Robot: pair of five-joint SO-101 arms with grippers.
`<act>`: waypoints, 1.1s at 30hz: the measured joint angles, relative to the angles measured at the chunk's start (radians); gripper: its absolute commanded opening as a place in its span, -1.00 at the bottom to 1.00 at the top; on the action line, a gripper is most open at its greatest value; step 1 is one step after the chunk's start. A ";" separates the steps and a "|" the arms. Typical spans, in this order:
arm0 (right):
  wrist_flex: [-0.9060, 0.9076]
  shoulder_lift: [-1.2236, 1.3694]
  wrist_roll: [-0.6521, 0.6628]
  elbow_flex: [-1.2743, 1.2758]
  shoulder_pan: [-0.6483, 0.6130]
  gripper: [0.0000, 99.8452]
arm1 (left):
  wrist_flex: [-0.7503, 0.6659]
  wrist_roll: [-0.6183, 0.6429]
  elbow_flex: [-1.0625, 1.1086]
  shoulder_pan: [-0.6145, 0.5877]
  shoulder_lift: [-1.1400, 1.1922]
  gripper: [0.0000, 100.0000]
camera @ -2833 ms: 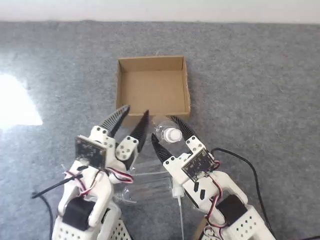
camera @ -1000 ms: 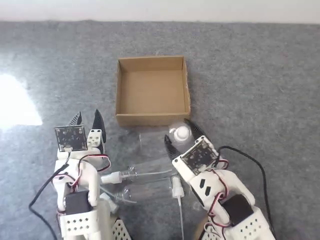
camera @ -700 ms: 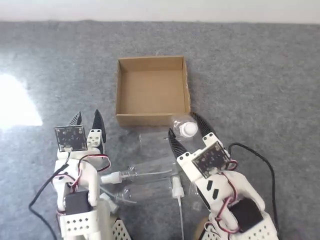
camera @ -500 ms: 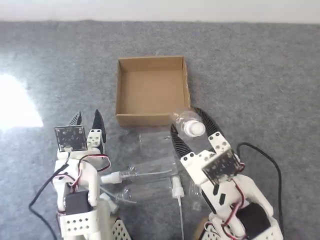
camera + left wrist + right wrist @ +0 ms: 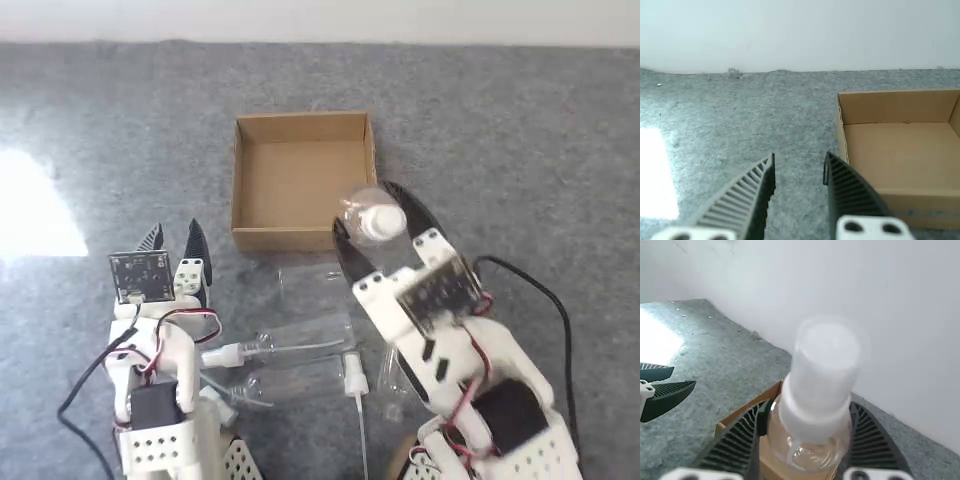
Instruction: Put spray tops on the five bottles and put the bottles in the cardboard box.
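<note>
Left hand (image 5: 173, 238): open and holding nothing, over the table (image 5: 520, 130) just left of the box's near corner. I judge it is parked there to leave the other arm room.
Loose bottles (image 5: 295, 345): four clear ones lie on their sides between the arms, within reach of both arms for capping. A loose spray top (image 5: 354, 376) with its tube lies beside them.
Cardboard box (image 5: 238, 180): open upward just beyond both hands, so either could lower a bottle in. No bottle is inside yet.
Held bottle (image 5: 358, 205): upright with its white cap (image 5: 383, 222) fitted, hanging above the box's near right corner.
Right hand (image 5: 364, 212): closed on the held bottle's body below the cap, which leaves the cap untouched. It looks set to carry the bottle inward over the box floor before letting go.
</note>
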 measured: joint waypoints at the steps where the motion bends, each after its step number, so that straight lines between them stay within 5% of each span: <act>1: -0.011 0.028 0.000 -0.009 0.000 -0.78 | 0.000 0.000 0.000 0.000 0.000 -0.70; 33: -0.144 1.000 -0.003 -0.552 0.000 -0.78 | 0.000 0.000 0.000 0.000 0.000 -0.70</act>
